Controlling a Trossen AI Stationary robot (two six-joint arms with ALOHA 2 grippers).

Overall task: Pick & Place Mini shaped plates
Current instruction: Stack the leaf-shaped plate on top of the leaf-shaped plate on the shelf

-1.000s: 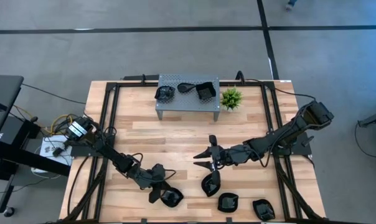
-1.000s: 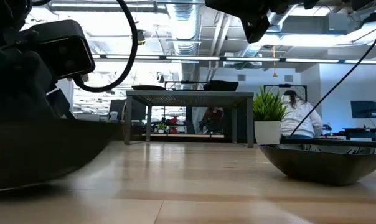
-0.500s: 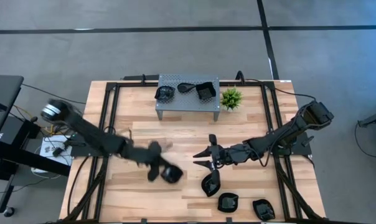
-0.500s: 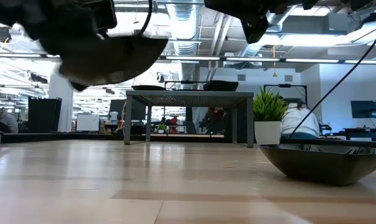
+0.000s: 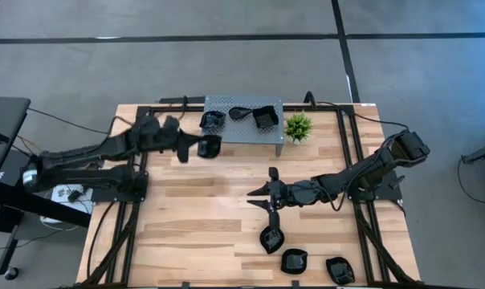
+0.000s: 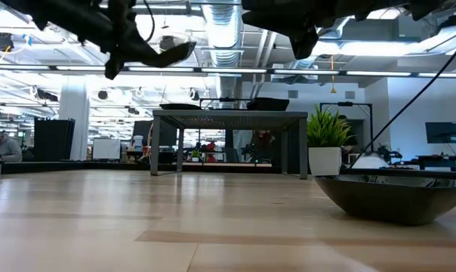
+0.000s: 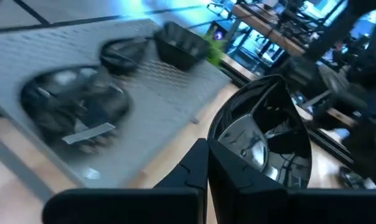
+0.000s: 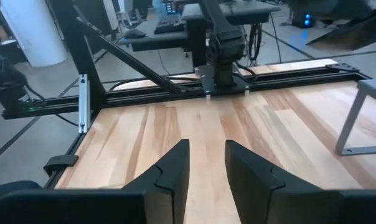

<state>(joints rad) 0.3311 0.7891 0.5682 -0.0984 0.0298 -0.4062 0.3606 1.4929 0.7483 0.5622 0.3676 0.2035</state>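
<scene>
The left gripper (image 5: 196, 148) is pinched on the rim of one glossy black plate (image 5: 209, 147), carrying it in the air just beside the stand's (image 5: 242, 128) left front corner. The right gripper (image 5: 264, 193) hovers mid-table, its fingers (image 8: 169, 171) a little apart and holding nothing. Three more black dishes sit on the grey perforated metal stand: a rounded one (image 5: 213, 120), a teardrop (image 5: 239, 113) and a squarish one (image 5: 265, 119). Another three lie on the pale wooden table (image 5: 194, 205) near its front edge (image 5: 272, 239) (image 5: 294, 260) (image 5: 340, 269).

A wooden table (image 5: 226, 201) stands on a grey floor (image 5: 226, 64). Behind it, an office with ceiling pipes (image 6: 228, 23) and desks (image 6: 100, 162).
</scene>
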